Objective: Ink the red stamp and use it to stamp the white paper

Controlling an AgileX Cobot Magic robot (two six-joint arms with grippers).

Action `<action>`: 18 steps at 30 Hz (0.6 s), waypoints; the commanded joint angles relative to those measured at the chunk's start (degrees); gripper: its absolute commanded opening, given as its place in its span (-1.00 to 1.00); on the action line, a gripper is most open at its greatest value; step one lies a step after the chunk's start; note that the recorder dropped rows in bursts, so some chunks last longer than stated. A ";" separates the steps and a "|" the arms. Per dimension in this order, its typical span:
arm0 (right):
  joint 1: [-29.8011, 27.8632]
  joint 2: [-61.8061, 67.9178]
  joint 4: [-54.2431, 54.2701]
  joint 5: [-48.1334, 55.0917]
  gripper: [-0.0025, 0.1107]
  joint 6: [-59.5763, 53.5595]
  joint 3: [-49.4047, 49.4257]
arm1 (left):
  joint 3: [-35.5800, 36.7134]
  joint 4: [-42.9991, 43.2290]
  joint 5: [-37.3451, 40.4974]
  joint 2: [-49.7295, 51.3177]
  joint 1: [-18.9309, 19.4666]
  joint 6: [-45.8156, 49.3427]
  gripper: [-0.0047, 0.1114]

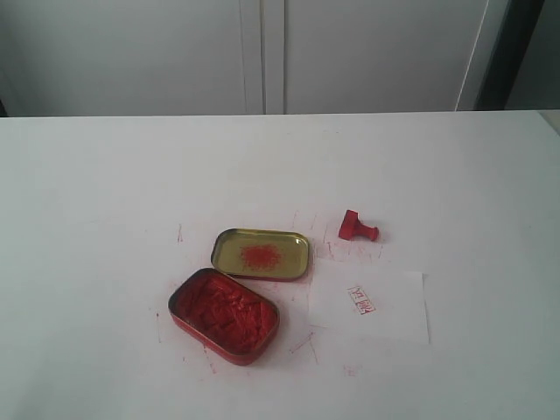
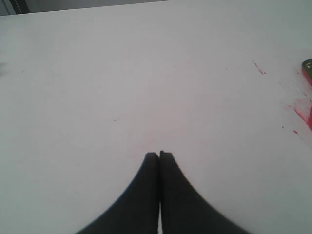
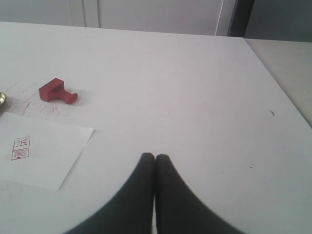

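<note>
The red stamp (image 1: 358,227) lies on its side on the table, just beyond the white paper (image 1: 385,308); the right wrist view also shows the red stamp (image 3: 57,91) and the white paper (image 3: 48,151). A red imprint (image 1: 362,300) marks the sheet. The open tin of red ink (image 1: 225,314) sits left of the paper. Neither arm appears in the exterior view. My left gripper (image 2: 159,155) is shut over bare table, far from the stamp. My right gripper (image 3: 155,156) is shut too, empty, well to the side of the paper.
The gold lid (image 1: 261,254) with a red smudge lies behind the tin. Red ink specks (image 1: 179,234) dot the table around them. The table's far edge meets white cabinet doors (image 1: 262,52); its right edge (image 3: 278,83) shows in the right wrist view.
</note>
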 commanded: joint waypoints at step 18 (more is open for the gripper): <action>0.11 -0.28 -0.33 -2.70 -0.96 0.00 1.09 | 0.15 -0.08 -0.21 -0.22 0.15 -0.14 -0.92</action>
